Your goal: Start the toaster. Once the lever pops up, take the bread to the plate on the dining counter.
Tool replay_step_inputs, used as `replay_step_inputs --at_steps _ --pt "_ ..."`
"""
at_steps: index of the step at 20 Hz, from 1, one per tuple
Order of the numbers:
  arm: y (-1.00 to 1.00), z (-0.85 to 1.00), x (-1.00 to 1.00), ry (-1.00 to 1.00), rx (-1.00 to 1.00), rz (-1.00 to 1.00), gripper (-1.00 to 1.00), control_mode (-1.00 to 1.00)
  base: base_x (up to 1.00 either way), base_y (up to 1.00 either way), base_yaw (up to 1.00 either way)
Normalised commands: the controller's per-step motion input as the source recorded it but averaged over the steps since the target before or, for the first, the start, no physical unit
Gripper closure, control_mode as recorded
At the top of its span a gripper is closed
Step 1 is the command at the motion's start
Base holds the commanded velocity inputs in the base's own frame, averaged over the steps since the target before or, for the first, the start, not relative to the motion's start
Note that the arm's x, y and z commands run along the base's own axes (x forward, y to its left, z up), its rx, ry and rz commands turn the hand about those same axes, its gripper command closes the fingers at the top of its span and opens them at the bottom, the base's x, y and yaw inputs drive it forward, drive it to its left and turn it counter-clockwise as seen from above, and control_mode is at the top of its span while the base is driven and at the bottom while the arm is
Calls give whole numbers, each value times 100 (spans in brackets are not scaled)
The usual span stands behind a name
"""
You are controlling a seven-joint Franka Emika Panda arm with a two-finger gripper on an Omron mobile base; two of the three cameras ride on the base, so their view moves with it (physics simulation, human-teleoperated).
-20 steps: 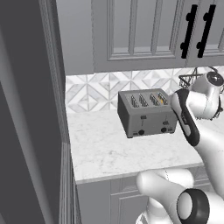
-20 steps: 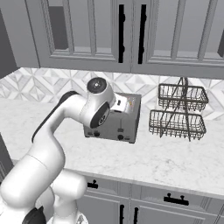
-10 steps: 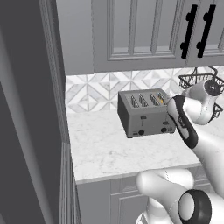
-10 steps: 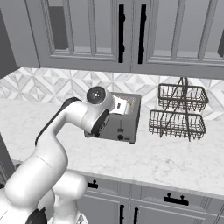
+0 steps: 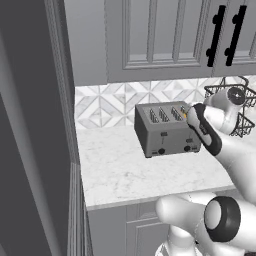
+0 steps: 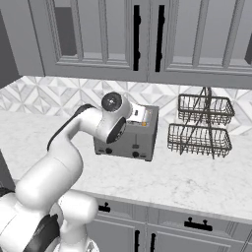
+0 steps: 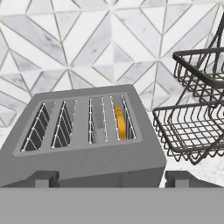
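The dark grey toaster (image 5: 165, 131) (image 6: 132, 140) (image 7: 87, 162) stands on the marble worktop against the tiled wall. The bread (image 7: 120, 122), a tan-yellow slice, stands upright in the toaster's rightmost slot, and a sliver of it shows beside my wrist (image 5: 185, 114). My gripper (image 7: 113, 178) hovers in front of and slightly above the toaster's right end. It is open, its fingertips (image 7: 46, 177) set wide apart with nothing between them. The plate and the dining counter are out of view.
A two-tier black wire basket rack (image 6: 199, 125) (image 7: 197, 127) (image 5: 231, 100) stands close to the toaster's right side. Grey wall cabinets (image 6: 147, 39) hang above. A tall dark panel (image 5: 30, 130) borders the worktop on the left.
The fingers have gone from shut to wide open. The hand has dropped lower and closer to the toaster's top.
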Motion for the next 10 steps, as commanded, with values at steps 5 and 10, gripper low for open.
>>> replay_step_inputs --at_steps 5,10 --pt "-11 -11 34 -8 -1 0 -100 -100 0 0 0" --pt "-10 0 29 3 0 0 -100 -100 0 0 0"
